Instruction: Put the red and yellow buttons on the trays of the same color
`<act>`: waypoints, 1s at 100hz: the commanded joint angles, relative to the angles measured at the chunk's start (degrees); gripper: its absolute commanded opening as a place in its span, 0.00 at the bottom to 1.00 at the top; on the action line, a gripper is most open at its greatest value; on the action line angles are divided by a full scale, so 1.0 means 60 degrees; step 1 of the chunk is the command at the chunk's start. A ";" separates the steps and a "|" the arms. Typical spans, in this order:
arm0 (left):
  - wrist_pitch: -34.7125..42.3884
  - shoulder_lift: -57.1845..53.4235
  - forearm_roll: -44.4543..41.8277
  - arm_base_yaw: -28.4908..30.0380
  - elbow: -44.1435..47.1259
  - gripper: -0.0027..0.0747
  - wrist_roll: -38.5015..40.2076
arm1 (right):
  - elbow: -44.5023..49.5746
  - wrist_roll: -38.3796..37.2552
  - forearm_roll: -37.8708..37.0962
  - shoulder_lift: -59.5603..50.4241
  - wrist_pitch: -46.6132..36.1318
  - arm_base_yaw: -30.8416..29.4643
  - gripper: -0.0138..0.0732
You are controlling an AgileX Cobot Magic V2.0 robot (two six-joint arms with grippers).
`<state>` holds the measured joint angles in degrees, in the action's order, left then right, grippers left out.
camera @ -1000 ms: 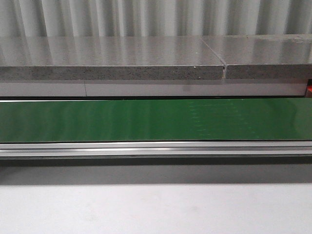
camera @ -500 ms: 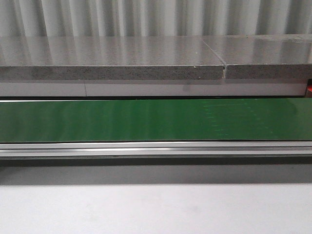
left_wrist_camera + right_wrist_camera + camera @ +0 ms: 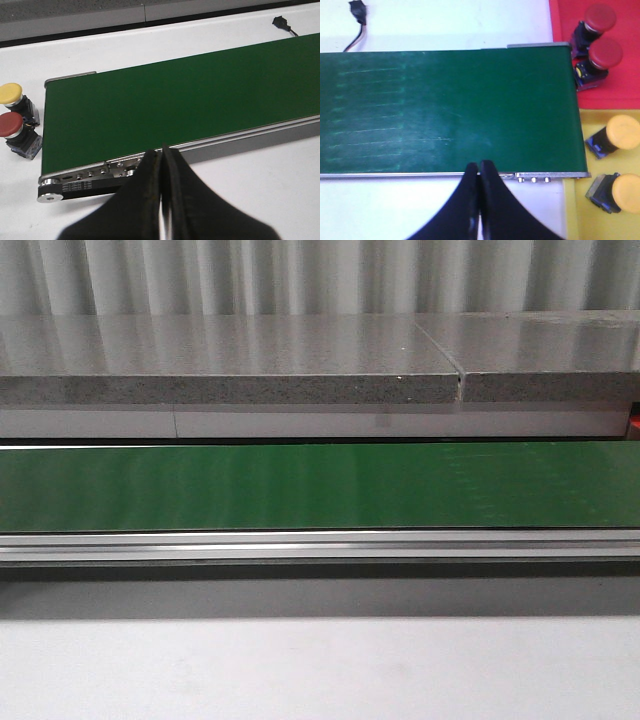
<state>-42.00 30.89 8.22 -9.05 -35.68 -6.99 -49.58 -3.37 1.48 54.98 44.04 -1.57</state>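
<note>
In the left wrist view, a yellow button (image 3: 11,93) and a red button (image 3: 11,125) stand on the white table beside the end of the green belt (image 3: 170,105). My left gripper (image 3: 161,152) is shut and empty, over the belt's near rail. In the right wrist view, two red buttons (image 3: 599,16) (image 3: 605,52) rest on the red tray (image 3: 615,95), and two yellow buttons (image 3: 621,132) (image 3: 626,193) lie on the yellow tray (image 3: 572,210). My right gripper (image 3: 479,167) is shut and empty, at the belt's near edge. Neither gripper shows in the front view.
The green conveyor belt (image 3: 320,485) runs across the front view with a metal rail (image 3: 320,545) along its near side and a grey stone ledge (image 3: 230,370) behind. A black cable plug (image 3: 357,10) lies beyond the belt; the same kind of plug (image 3: 280,22) shows in the left wrist view.
Faint marks on the belt have drifted to the right in the front view. My right gripper has moved up and across, and has shut.
</note>
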 commanded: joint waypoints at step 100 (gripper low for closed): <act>0.0714 0.0017 0.0172 -0.0070 -0.0242 0.01 0.0009 | 0.2931 0.1562 0.1205 -0.5763 -0.0623 0.1956 0.08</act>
<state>-41.76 30.89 8.24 -9.05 -35.68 -6.99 -30.96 5.41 8.19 21.51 43.81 10.03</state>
